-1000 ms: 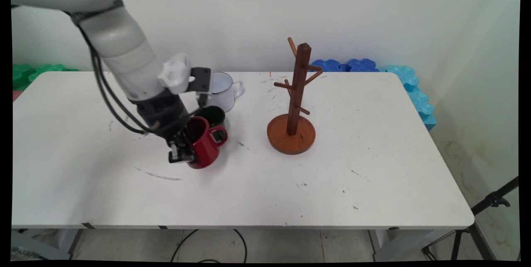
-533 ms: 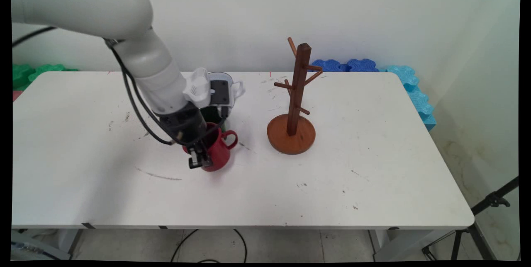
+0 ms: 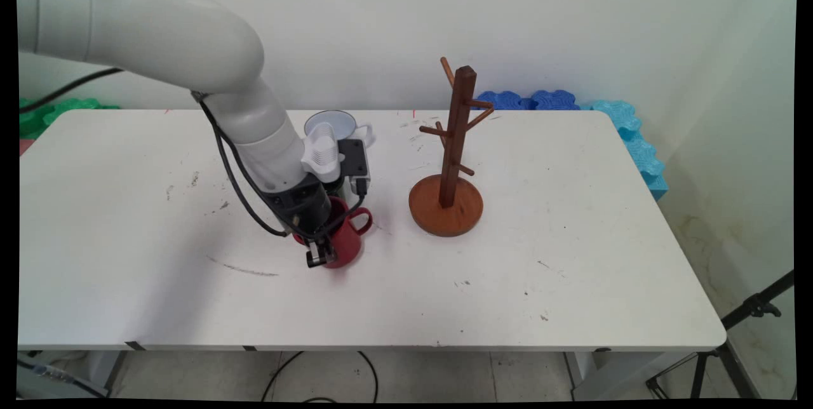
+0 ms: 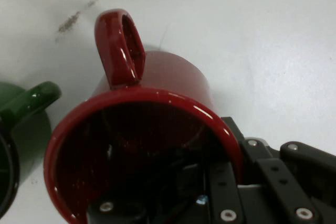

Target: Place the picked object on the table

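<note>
white table [image 3: 571, 256], claw [image 3: 321, 255] clamped on red mug [image 3: 348, 239] rim

No readable text, label, brand, number or sign in either view. Glossy red ceramic mug [image 4: 157, 124], dark green mug [image 4: 21, 108], white enamel mug [image 3: 330, 123], brown wooden peg stand [image 3: 452, 161] carry no lettering. White table [image 3: 571, 237] shows only dark scuffs, no writing.
</note>
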Controlling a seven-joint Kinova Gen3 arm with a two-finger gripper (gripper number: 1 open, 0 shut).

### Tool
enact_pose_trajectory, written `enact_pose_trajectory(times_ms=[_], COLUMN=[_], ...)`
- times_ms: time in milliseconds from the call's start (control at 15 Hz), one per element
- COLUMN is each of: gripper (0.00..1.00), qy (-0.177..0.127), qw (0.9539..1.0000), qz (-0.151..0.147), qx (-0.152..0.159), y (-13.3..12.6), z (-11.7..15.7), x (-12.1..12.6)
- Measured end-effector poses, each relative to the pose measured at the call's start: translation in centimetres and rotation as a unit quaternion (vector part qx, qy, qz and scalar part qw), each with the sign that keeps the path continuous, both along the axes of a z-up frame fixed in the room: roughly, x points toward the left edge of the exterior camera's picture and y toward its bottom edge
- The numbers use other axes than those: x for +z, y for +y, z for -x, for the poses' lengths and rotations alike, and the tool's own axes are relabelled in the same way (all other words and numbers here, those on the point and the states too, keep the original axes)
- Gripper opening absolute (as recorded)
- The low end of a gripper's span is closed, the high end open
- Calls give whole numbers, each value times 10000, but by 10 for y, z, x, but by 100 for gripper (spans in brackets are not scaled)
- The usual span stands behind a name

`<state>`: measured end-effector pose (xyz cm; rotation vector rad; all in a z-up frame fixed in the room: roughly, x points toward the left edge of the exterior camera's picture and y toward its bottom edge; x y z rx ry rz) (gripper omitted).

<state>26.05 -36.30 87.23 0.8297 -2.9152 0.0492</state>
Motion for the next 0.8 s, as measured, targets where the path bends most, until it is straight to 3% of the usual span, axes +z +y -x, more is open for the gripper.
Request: enact_pose_trajectory(times_ms=[200, 267, 600, 800], gripper=[0, 100, 100, 100], qy=[-6, -2, 120, 288], qw=[10000, 10000, 9998, 9993], qz=[22, 35, 109, 157], qx=[34, 45, 96, 176], y=[-1, -2, -6, -9], z=[2, 3, 8, 6], x=[-7, -9, -13, -3])
